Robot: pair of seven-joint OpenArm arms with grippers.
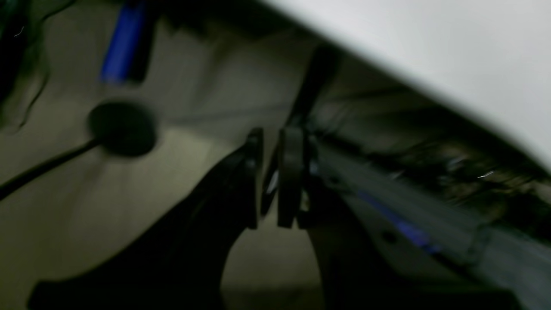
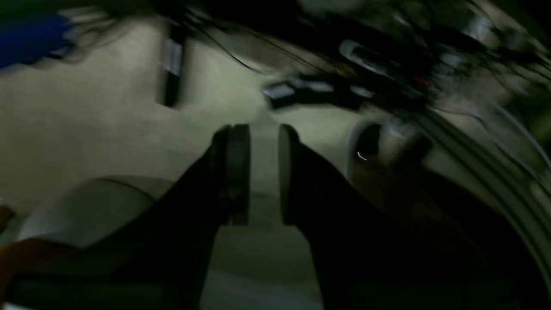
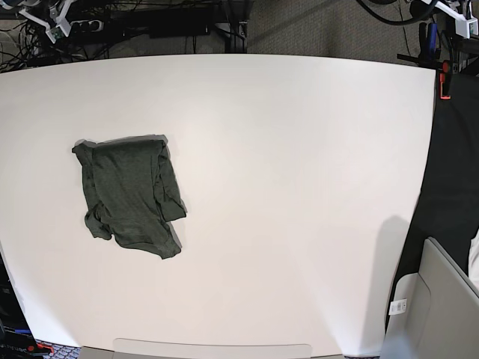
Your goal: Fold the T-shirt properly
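Two grippers show, one per wrist view. The left gripper has its pads parted by a narrow slit, holding nothing; the right gripper stands slightly wider, also empty. One T-shirt lies folded on the white table, toward the base view's left. No writing is legible. Cables clutter the floor beyond.

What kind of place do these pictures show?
Probably a robotics lab or test workspace: a large white table holds only one T-shirt, with tangled cables and equipment on the grey carpet behind it.
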